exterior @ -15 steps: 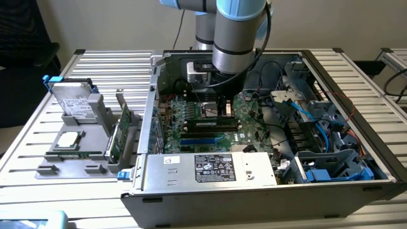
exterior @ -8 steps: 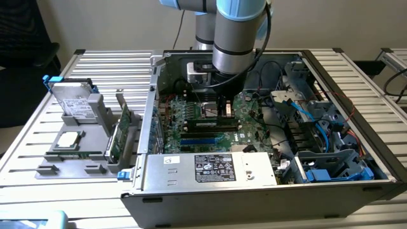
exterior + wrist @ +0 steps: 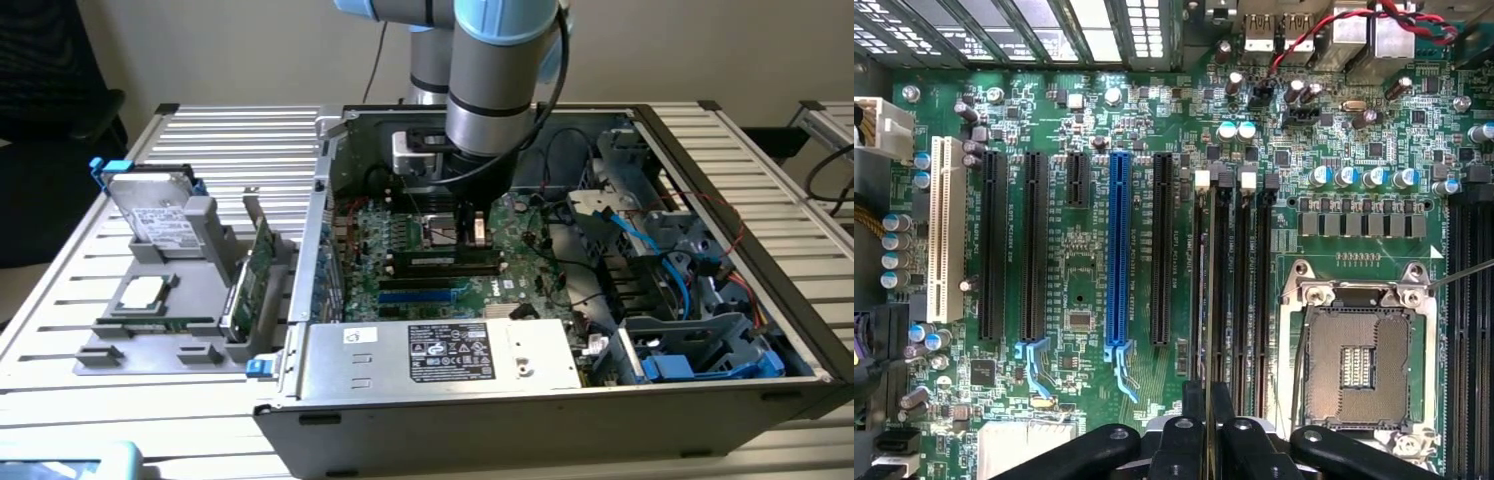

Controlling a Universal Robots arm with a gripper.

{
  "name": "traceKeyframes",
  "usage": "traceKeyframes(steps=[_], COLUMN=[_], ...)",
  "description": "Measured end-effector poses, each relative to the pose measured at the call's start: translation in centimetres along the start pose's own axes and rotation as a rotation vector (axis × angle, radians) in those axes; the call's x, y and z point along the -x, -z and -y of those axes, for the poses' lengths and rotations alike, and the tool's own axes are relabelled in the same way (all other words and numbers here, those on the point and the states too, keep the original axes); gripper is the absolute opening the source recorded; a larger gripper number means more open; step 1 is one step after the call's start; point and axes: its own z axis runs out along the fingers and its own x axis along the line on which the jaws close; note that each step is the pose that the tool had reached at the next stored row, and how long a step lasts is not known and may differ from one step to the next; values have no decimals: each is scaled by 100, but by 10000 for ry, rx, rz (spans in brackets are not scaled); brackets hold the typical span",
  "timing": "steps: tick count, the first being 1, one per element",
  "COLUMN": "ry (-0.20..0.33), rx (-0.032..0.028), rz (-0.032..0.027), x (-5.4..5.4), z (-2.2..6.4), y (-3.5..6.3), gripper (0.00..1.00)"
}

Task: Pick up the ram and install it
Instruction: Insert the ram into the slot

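Exterior view first: a slatted metal surface (image 3: 200, 130) carries an open computer case (image 3: 534, 420) lying on its side, so the motherboard (image 3: 400, 245) faces up and can be reached from above. The arm (image 3: 494, 90) drops straight into the case for that reason.

On the exterior view's left, a grey fixture (image 3: 147, 350) holds spare parts, among them a hard drive (image 3: 154, 205) and a taller green expansion card (image 3: 254, 270). Both stand well apart from the work.

Over to the wrist view. The memory slots (image 3: 1254, 280) run side by side between the long black card slots and the bare CPU socket (image 3: 1359, 360). The claw (image 3: 1206, 405) hangs above them, its fingers (image 3: 1189, 430) clenched on the ram (image 3: 1207, 300).

The stick is held on edge, so it shows as one thin line running the length of the slot at the card-slot end of the bank. I judge that grip is chosen so the contact edge points down and lines up with the slot.

Whether the ram is touching the slot or just above it, I cannot tell — nothing shows it seated yet.
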Motion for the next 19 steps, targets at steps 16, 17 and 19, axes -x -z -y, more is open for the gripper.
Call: traceKeyframes(steps=[16, 17, 19], ry=[0, -1, 0], rx=[-1, -1, -1], rz=[-6, -7, -8], x=[1, 1, 1], z=[1, 1, 1], y=[-36, -39, -46], gripper=[14, 14, 14])
